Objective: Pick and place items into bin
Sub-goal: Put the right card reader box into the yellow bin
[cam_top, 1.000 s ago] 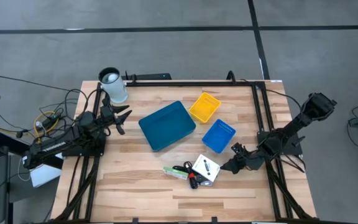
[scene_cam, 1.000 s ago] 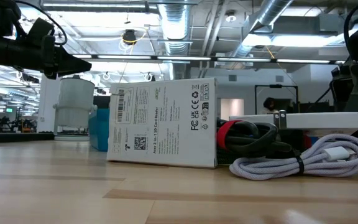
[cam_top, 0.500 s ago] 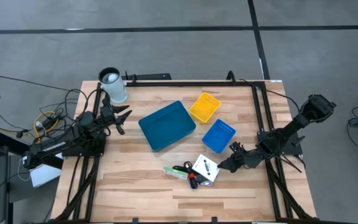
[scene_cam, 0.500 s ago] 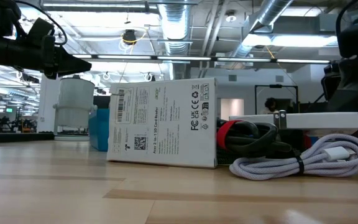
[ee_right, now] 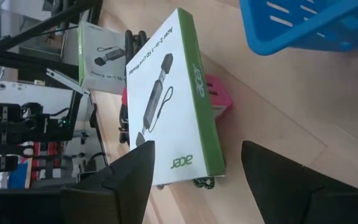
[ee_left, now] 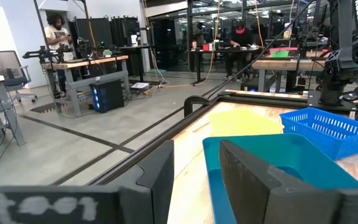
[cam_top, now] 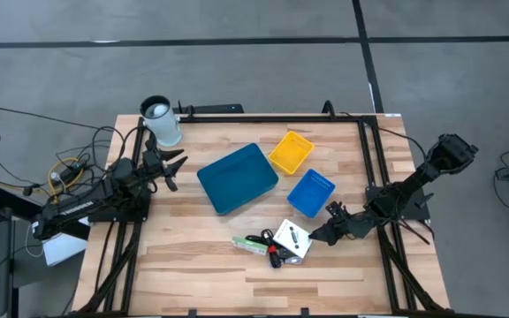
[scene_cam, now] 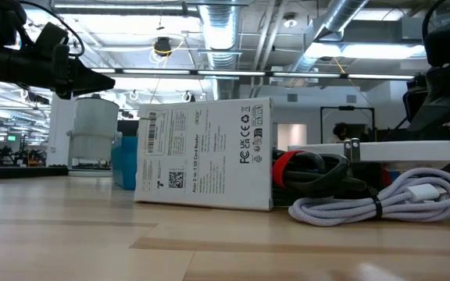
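Note:
The items lie in a cluster on the near middle of the table: a white square packet (cam_top: 292,238) with green edges, a green stick (cam_top: 249,245), black pieces (cam_top: 261,238) and a pink-red piece (cam_top: 275,258). In the right wrist view the packet (ee_right: 166,106) lies flat with the pink piece (ee_right: 220,97) beside it. My right gripper (cam_top: 316,236) (ee_right: 194,174) is open, just right of the packet and touching nothing. My left gripper (cam_top: 176,164) (ee_left: 197,171) is open and waits by the table's left side, facing the teal bin.
Three bins stand mid-table: a large teal one (cam_top: 237,177), a yellow one (cam_top: 291,152) and a blue mesh one (cam_top: 311,193). A white cylinder (cam_top: 160,122) stands at the far left corner. In the low view a white coiled cable (scene_cam: 381,199) lies beside the packet (scene_cam: 205,156).
My right gripper has edged a little toward the table's left, closer to the white packet, still open. Nothing on the table has moved.

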Robot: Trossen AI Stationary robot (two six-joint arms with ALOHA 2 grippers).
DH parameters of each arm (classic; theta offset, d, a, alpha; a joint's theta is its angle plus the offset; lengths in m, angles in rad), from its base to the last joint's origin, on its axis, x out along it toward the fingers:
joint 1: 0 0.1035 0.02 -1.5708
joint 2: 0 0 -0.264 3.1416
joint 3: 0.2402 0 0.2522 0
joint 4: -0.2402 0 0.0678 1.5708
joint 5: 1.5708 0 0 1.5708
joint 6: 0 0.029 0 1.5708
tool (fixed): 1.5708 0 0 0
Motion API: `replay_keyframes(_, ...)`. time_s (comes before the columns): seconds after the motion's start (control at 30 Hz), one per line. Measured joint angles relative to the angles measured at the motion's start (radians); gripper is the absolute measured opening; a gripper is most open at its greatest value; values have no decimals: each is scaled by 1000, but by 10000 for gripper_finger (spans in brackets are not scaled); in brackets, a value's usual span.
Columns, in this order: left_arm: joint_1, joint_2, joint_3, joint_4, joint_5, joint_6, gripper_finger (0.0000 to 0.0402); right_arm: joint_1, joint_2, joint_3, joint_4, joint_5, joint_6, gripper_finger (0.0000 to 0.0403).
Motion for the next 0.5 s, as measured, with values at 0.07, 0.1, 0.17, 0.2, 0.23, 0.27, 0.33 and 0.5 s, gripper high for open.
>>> replay_keyframes(0.07,0,0,0,0,0,0,119,0,0,0,0,0,0,234)
replay_keyframes(0.1,0,0,0,0,0,0,119,0,0,0,-1,0,-1,234)
replay_keyframes(0.17,0,0,0,0,0,0,119,0,0,0,-3,0,-1,234)
replay_keyframes(0.2,0,0,0,0,0,0,119,0,0,0,-3,0,-1,234)
replay_keyframes(0.23,0,0,0,0,0,0,119,0,0,0,-3,0,-1,234)
replay_keyframes(0.27,0,0,0,0,0,0,119,0,0,0,-3,0,-1,234)
replay_keyframes(0.33,0,0,0,0,0,0,119,0,0,0,-4,0,-1,234)
replay_keyframes(0.5,0,0,0,0,0,0,119,2,0,0,-11,0,-1,234)
